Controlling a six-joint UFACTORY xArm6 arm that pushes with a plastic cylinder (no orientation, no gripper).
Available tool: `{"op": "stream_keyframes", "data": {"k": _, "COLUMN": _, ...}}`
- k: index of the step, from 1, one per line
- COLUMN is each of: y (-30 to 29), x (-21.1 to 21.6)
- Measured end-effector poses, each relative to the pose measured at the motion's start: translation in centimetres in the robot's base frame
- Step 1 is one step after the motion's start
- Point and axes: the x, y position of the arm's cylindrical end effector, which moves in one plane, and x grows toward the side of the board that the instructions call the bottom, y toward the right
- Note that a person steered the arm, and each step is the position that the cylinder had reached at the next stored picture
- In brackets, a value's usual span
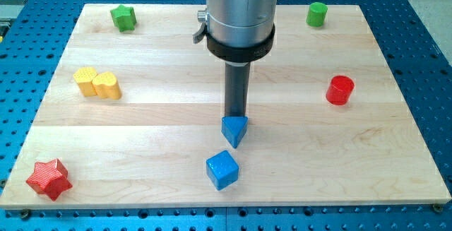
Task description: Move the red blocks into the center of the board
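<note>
A red cylinder [340,90] stands near the view's right edge of the wooden board [141,118]. A red star block [49,179] lies at the bottom left corner. My tip [234,115] is near the board's middle, far from both red blocks. It sits right at the top edge of a blue triangular block [235,129]; I cannot tell if they touch.
A blue cube [222,169] lies below the blue triangle. Two yellow blocks [97,83] sit side by side at the left. A green star [123,17] is at top left, a green cylinder [317,14] at top right.
</note>
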Motion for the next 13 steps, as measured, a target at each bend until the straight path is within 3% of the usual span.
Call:
{"op": "stream_keyframes", "data": {"k": 1, "y": 0.4, "x": 4.3}}
{"op": "stream_keyframes", "data": {"k": 2, "y": 0.5, "x": 4.5}}
{"op": "stream_keyframes", "data": {"k": 4, "y": 9.0, "x": 9.9}}
{"op": "stream_keyframes", "data": {"k": 5, "y": 14.8, "x": 9.3}}
{"op": "stream_keyframes", "data": {"k": 6, "y": 19.0, "x": 1.5}}
{"op": "stream_keyframes", "data": {"k": 7, "y": 20.4, "x": -3.5}}
{"op": "stream_keyframes", "data": {"k": 8, "y": 13.3, "x": -3.3}}
{"op": "stream_keyframes", "data": {"k": 10, "y": 13.0, "x": -5.2}}
{"op": "stream_keyframes", "data": {"k": 11, "y": 5.2, "x": -4.7}}
{"op": "stream_keyframes", "data": {"k": 13, "y": -14.8, "x": 1.2}}
